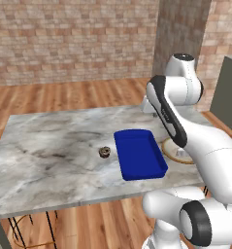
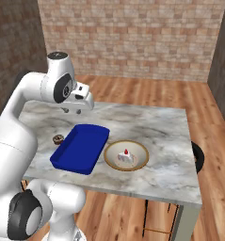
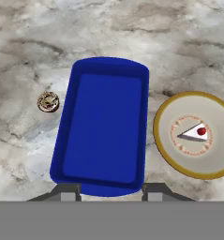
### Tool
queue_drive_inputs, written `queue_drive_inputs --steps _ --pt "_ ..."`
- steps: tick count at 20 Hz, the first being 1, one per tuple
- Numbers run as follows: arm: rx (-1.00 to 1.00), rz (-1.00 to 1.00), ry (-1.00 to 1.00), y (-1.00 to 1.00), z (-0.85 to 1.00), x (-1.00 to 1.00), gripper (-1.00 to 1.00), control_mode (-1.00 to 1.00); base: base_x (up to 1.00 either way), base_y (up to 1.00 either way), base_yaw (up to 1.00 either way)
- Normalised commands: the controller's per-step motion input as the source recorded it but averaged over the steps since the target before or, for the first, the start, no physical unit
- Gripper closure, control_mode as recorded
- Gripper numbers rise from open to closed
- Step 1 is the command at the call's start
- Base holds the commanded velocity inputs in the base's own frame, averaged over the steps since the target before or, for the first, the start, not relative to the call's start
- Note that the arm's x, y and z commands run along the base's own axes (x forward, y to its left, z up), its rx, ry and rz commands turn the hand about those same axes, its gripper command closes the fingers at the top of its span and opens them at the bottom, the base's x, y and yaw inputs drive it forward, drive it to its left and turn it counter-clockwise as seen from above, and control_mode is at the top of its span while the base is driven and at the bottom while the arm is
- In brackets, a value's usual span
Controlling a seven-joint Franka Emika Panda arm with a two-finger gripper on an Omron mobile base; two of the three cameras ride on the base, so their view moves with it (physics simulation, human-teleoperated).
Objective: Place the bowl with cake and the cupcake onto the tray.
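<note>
A brick-walled room with a wood floor holds a grey marble bench (image 2: 165,136). On it lie the blue tray (image 3: 104,126), the bowl with cake (image 2: 126,156) just right, partly arm-hidden from the left, and the cupcake (image 3: 48,101) left. The claw (image 3: 111,191) hovers above, parted, empty.

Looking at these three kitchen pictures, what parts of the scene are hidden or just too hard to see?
- Bowl with cake, left base view: the white arm covers most of it, cake included.
- Cupcake, right base view: tiny, partly behind the tray rim; its details are unclear.
- Bowl with cake, hand view: the right picture edge cuts off its rim.
- End effector, hand view: just the fingertips peek up at the bottom, so how the jaws stand is unclear.
</note>
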Motion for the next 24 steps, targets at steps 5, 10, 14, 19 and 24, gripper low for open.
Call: queue_drive_inputs --steps 5,10,14,19,24 --pt "-0.03 0.0 0.0 -0.12 -0.02 0.0 -1.0 -1.0 0.0 0.0 0.0" --pt "-0.08 0.03 0.0 -0.33 -0.1 -0.05 -1.0 -1.0 0.0 0.0 0.0" --pt "-0.08 0.07 0.0 -0.47 -0.14 -0.07 -1.0 -1.0 0.0 0.0 0.0" --pt "-0.07 0.06 0.0 -0.55 -0.16 -0.05 -1.0 -1.0 0.0 0.0 0.0" --pt "-0.01 0.01 0.0 -0.57 -0.13 -0.05 -1.0 -1.0 0.0 0.0 0.0"
